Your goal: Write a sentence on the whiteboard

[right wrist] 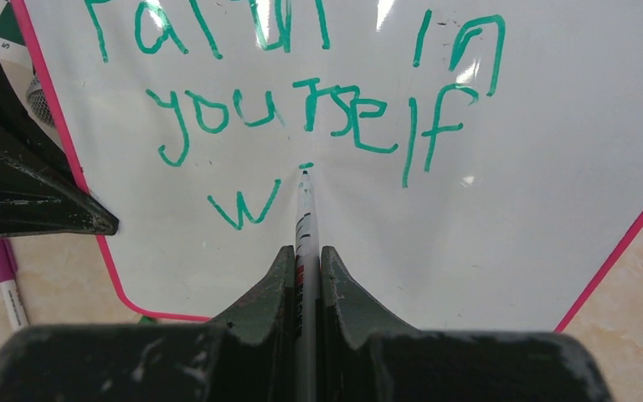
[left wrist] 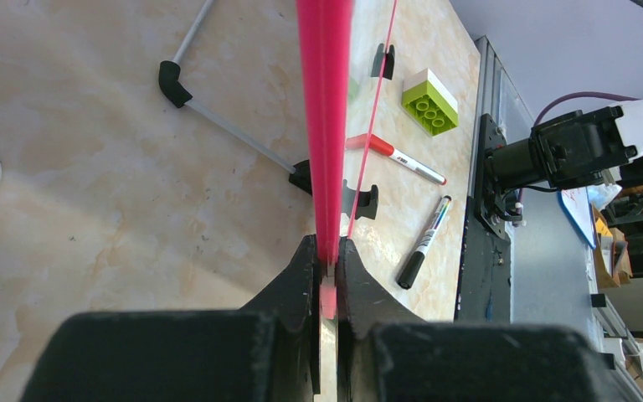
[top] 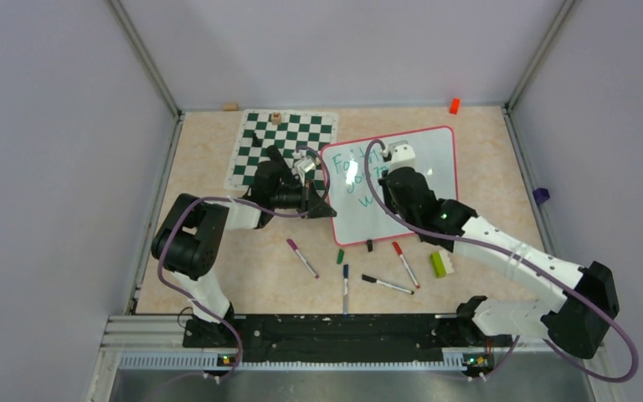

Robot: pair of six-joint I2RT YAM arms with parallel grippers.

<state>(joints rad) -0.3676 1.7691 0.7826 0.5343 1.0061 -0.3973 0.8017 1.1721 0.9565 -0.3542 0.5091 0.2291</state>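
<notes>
- Toward 1 o'clock from the table's middle, the whiteboard (top: 427,172) is sitting at an angle, with the chess mat (top: 285,138) just beside it at its 10 o'clock.
- The left gripper (left wrist: 326,251) is pinching the board's pink frame at its 9 o'clock edge, jaws narrow on it.
- The right gripper (right wrist: 306,255) is clamping a marker (right wrist: 306,209), whose tip is seemingly touching the board at 3 o'clock of the "w".
- The sentence (right wrist: 310,105) is showing two full lines, "Faith in" and "yourself"; the third is holding only "w" and a small stroke.
- Judging by that, the writing is running well past halfway, with the last word's remaining letters waiting.
</notes>
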